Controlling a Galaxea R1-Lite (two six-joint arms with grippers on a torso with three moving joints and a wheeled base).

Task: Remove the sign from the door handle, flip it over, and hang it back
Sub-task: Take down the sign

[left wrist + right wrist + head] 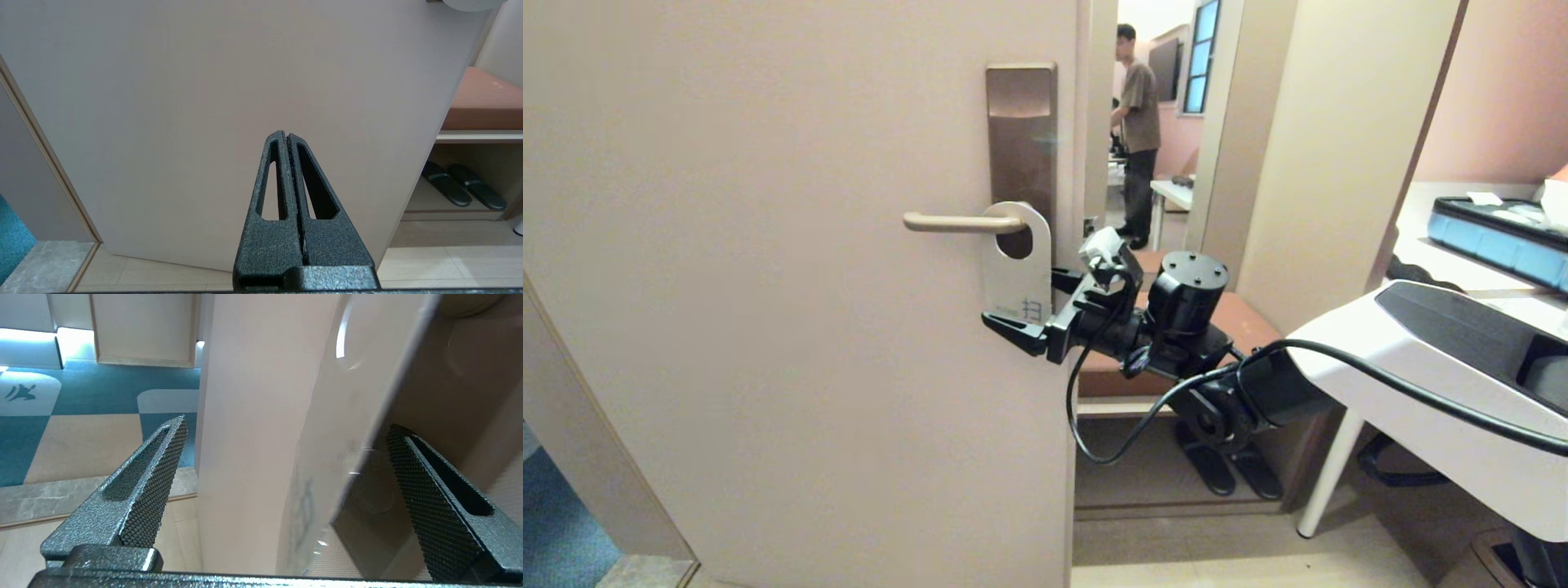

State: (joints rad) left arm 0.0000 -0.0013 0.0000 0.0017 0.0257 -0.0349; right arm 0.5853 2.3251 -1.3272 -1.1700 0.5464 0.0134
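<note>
The sign [1016,263] is hanging on the door handle [960,221], its oval hole looped over the lever close to the tall brown lock plate [1022,135], with its white face and a dark printed character turned outward and its lower end hanging free against the pale door [768,327]. The right gripper [1031,306] is reaching in from the door's open edge at the level of the sign's bottom end, with its jaws spread wide and gripping nothing; in the right wrist view the sign's thin edge [327,465] is sitting between the two fingers, one finger [151,486] on the white face side and the other behind the card, neither clearly touching it. The left gripper [287,141] is sitting parked low in front of the door, its jaws pressed fully together and empty. Beyond the door edge a person [1137,135] is standing in a far room, a pair of dark slippers [457,190] is lying under a brown-cushioned bench [482,102], and a white table [1347,359] is standing on the robot's right.
</note>
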